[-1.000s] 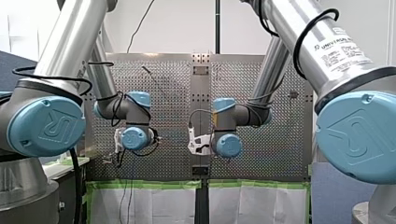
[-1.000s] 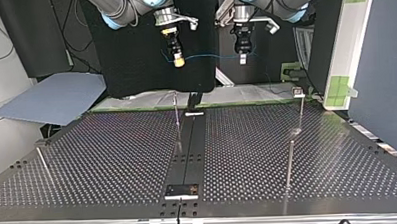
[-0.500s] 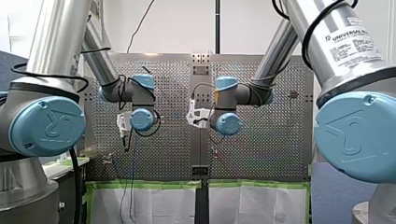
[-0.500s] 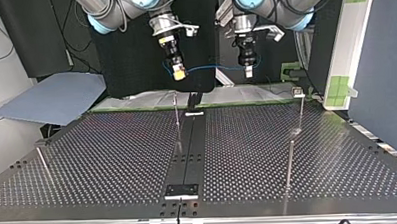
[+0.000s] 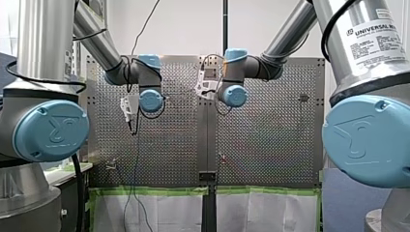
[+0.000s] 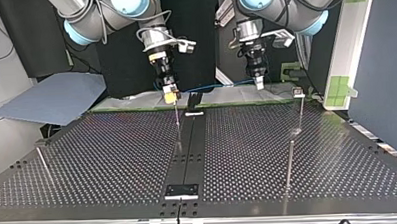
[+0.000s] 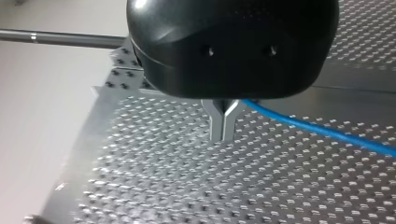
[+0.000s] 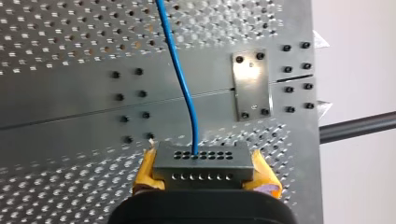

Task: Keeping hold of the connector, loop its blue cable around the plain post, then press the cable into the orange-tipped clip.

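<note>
Perforated table point(image 6: 108, 160), dark strip point(image 6: 191, 147) down the middle, small plate point(image 6: 182, 191) on its near end. Thin posts stick up: centre post point(image 6: 177, 120) by the strip, two right posts point(image 6: 290, 164), and a leaning left post point(image 6: 43, 165).

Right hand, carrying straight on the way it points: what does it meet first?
Probably the plain middle strip of the perforated table, connector first. The top view shows a thin post just under the right hand, but depth is unclear.

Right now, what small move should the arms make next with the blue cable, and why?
Probably raise both a little: my right gripper grips the grey connector block, my left gripper pinches the thin blue cable, which hangs above the perforated metal table.
</note>
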You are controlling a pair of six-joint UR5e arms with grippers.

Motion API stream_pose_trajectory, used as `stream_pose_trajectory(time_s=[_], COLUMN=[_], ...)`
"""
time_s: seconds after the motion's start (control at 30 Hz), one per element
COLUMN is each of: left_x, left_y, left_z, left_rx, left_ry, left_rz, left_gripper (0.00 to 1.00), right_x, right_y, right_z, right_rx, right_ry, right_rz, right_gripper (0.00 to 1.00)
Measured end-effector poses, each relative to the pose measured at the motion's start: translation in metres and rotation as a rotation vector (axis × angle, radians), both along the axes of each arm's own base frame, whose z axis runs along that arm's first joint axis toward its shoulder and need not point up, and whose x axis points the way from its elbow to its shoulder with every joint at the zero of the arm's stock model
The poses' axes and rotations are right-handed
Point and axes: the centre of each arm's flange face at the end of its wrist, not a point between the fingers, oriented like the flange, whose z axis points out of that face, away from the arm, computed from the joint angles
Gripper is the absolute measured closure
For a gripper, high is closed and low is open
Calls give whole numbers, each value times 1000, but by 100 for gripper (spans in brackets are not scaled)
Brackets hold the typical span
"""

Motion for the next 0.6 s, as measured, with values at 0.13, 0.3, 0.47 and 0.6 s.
stream_pose_trajectory(time_s=[0.13,0.3,0.47,0.6], left_x=[3,5,9,15], left_y=[3,11,16,18], left_z=[22,41,56,66], left_rx=[-11,-19,-20,-17], left_ry=[-20,-29,-29,-24], left_rz=[11,46,68,75], left_gripper=[100,100,100,100], right_x=[0,0,1,2], right_y=[-8,-17,-24,-31], right_z=[10,18,26,34], right_rx=[-3,-11,-27,-41], right_ry=[12,13,5,-1], right_rz=[-4,-1,22,39], right_gripper=[100,100,100,100])
